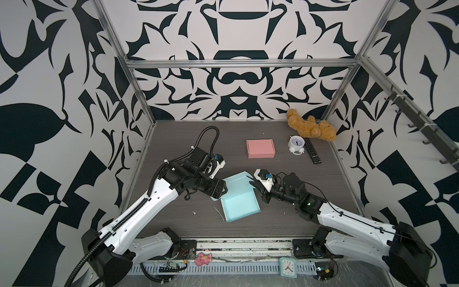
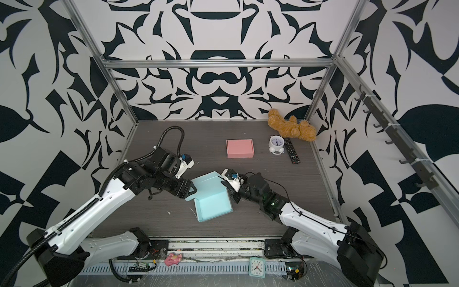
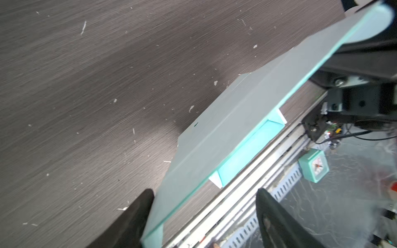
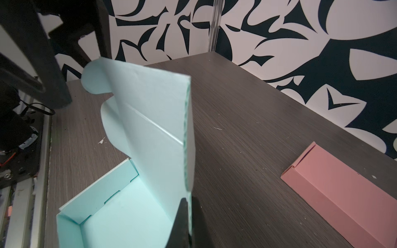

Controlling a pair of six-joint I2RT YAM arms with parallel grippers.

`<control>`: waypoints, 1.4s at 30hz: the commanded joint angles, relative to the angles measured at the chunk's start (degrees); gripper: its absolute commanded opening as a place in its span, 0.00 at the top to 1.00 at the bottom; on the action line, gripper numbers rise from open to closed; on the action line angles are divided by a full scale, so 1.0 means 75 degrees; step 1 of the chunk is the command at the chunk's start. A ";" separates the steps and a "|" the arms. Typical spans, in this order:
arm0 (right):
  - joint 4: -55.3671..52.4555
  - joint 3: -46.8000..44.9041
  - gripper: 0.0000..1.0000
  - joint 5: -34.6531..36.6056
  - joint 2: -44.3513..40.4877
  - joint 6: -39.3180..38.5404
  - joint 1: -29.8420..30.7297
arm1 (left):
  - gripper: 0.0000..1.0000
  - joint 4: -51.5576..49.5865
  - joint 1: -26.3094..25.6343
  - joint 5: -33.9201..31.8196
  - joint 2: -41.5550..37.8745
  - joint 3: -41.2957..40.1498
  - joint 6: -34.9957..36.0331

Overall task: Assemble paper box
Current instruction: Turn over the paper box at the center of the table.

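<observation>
while the teal paper box sits open near the middle of the table, its lid stands raised and tilted. right gripper is pinching the lid's side edge, jaws pressed onto it. left gripper is spread wide. the lid's opposite edge runs between its jaws, close against one finger, contact unclear. pink box lies closed, well apart toward the back.

My left gripper stands open. The lid of the teal paper box runs between its fingers toward one or two o'clock, just beside one of them. A small teal clock sits near three o'clock.
</observation>
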 commanded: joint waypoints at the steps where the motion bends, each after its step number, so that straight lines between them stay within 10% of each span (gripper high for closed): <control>1: 0.0338 0.0017 0.94 0.0481 -0.0112 0.0318 0.0013 | 0.20 0.1411 0.0018 -0.0425 -0.0534 -0.0703 -0.0616; 20: 0.0285 -0.0106 0.93 0.0731 -0.0032 0.0718 0.0001 | 0.04 0.5734 0.1161 -0.0595 -0.0294 -0.3281 -0.1654; 37: -0.0081 0.0236 0.94 0.0800 0.0332 0.0876 -0.0113 | 0.14 0.7962 0.1936 0.1813 0.1065 -0.3731 -0.0883; 42: -0.0043 0.0238 0.94 0.0791 0.0389 0.0882 -0.0138 | 0.32 0.7984 0.1949 0.1933 0.1077 -0.3767 -0.0719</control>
